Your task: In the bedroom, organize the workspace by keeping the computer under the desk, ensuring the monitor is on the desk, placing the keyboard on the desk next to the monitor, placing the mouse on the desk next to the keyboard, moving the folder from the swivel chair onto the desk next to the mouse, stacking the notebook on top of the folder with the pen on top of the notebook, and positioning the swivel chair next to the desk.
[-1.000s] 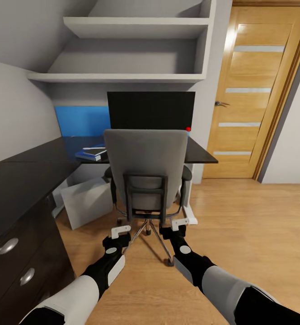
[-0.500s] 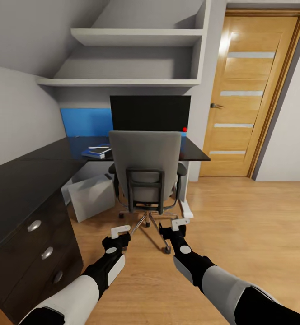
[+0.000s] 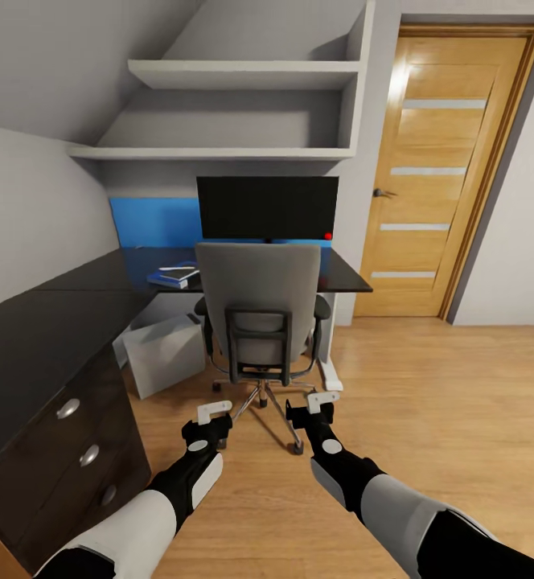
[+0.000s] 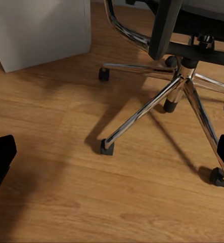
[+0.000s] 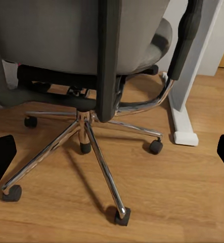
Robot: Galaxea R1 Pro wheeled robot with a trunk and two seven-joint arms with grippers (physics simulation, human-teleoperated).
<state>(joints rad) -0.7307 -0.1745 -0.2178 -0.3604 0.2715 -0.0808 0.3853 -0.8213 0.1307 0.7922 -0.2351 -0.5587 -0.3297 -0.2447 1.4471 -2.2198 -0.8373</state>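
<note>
The grey swivel chair (image 3: pixel 259 310) stands with its back to me, tucked against the black desk (image 3: pixel 66 301). The monitor (image 3: pixel 267 207) stands on the desk behind it. Left of the chair, the blue folder (image 3: pixel 161 280) lies on the desk with the dark notebook (image 3: pixel 178 274) and the thin pale pen (image 3: pixel 175 267) on top. The white-grey computer (image 3: pixel 164 354) sits on the floor under the desk. My left gripper (image 3: pixel 213 416) and right gripper (image 3: pixel 319 402) hang open and empty just short of the chair's chrome base (image 4: pixel 182 86). The keyboard and the mouse are hidden.
A wooden door (image 3: pixel 448 169) is shut at the right, with bare wood floor (image 3: pixel 428 402) in front of it. Grey wall shelves (image 3: pixel 235 112) hang over the desk. The desk's drawers (image 3: pixel 78 450) are near my left arm, its white leg (image 5: pixel 185 101) beside the chair.
The whole view has drawn back from the desk, so the camera has moved. The chair, the desk and the things on it keep their places. Both grippers stay open.
</note>
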